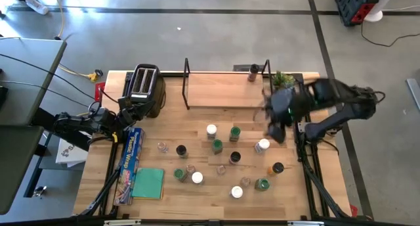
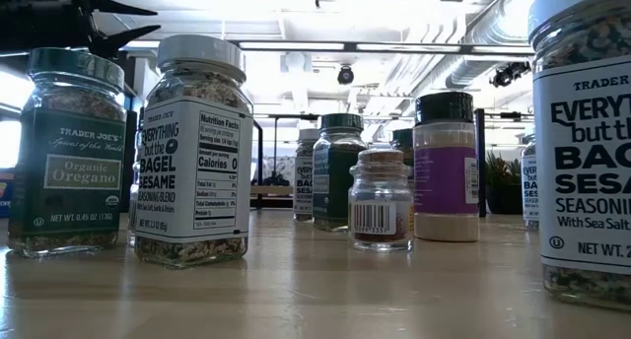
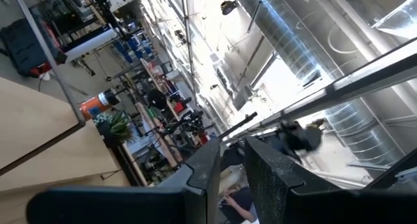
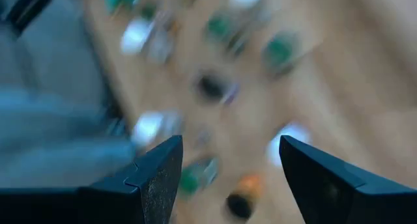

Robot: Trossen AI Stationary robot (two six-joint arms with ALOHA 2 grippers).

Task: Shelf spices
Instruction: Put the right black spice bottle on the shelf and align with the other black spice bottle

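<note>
**Right arm swung over a crowded table, one jar shelved**

The right gripper [image 1: 275,124] hung above the table at about three o'clock from the board's centre, its fingers spread wide with nothing between them; the right wrist view showed only smeared jars passing beneath, so the arm appeared to be in motion. The left gripper [image 1: 125,117] waited at nine o'clock, beside the toaster [image 1: 143,87], its fingers [image 3: 273,178] drawn narrow with only a slit between them and nothing visible in it.

The shelf [image 1: 223,88] stood at twelve o'clock, and a single jar [image 1: 253,72] sat near its one-o'clock corner, just beside the potted plant [image 1: 283,79]. The remaining spices [image 1: 216,146] were scattered across the middle and front, from about nine o'clock through six to four o'clock, several near one another. By my reading the task was barely begun, with the right arm heading for its next pick.

The risks lay in the clustering. The white-lidded jar [image 1: 262,145] stood closest to the open claw, with a dark-lidded one [image 1: 234,158] near it; wide fingers coming down between neighbours could clip and topple one, and a round jar on its side would likely roll. On the shelf, a second jar set down too near the first, or near the plant, could knock it off the back edge.
</note>
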